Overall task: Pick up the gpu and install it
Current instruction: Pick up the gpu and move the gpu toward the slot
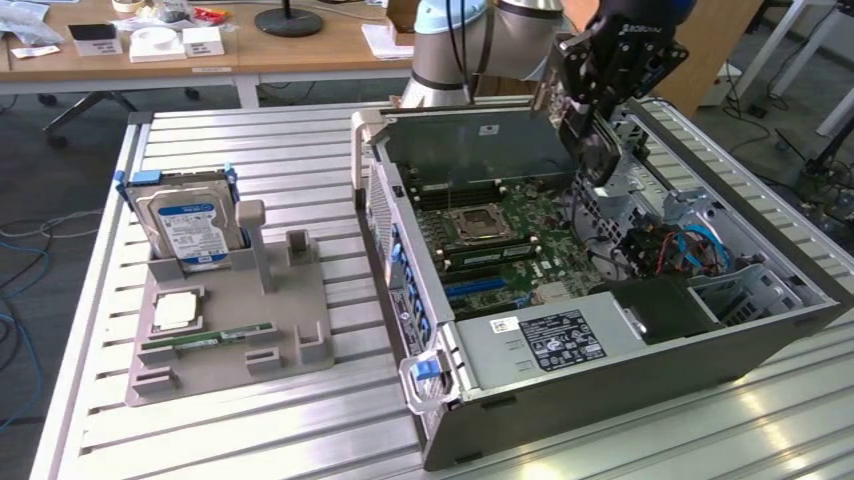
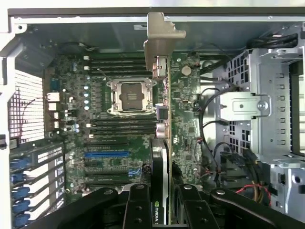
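We log the black gripper (image 2: 162, 210) with its jaws pinching the thin green-and-black gpu (image 2: 159, 162), silver end bracket farthest from them, edge-on over the green motherboard (image 2: 114, 119) in the open grey metal case (image 1: 587, 390), at right angles to the slots.

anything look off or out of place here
Nothing looks spilled or damaged. The gpu is not seated: the gripper holds it over the motherboard of the open case. The hard drive stands upright in the grey tray.
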### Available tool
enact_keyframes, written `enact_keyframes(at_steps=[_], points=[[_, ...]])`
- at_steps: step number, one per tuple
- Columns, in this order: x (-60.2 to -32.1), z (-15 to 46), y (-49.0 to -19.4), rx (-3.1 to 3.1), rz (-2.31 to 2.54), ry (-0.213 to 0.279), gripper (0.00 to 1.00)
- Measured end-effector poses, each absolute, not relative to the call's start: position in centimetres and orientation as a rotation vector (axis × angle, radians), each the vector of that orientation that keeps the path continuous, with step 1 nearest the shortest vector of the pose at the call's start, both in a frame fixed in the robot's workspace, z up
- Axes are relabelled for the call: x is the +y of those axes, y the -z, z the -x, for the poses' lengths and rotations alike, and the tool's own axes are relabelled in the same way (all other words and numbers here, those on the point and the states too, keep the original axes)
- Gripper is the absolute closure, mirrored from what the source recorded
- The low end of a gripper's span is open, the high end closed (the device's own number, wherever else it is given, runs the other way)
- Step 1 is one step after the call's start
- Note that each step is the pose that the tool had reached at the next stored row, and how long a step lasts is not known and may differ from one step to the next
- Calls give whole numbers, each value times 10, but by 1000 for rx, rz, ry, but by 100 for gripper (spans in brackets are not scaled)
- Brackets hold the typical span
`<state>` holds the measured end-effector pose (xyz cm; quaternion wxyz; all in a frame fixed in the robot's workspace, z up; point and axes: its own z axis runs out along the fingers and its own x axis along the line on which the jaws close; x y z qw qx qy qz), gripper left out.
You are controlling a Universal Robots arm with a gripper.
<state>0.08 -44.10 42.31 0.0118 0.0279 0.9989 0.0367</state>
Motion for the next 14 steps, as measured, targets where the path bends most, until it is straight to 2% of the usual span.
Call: enact_keyframes(at_steps=[14], points=[[-441,-36,-423,3115,-87,-114,73]])
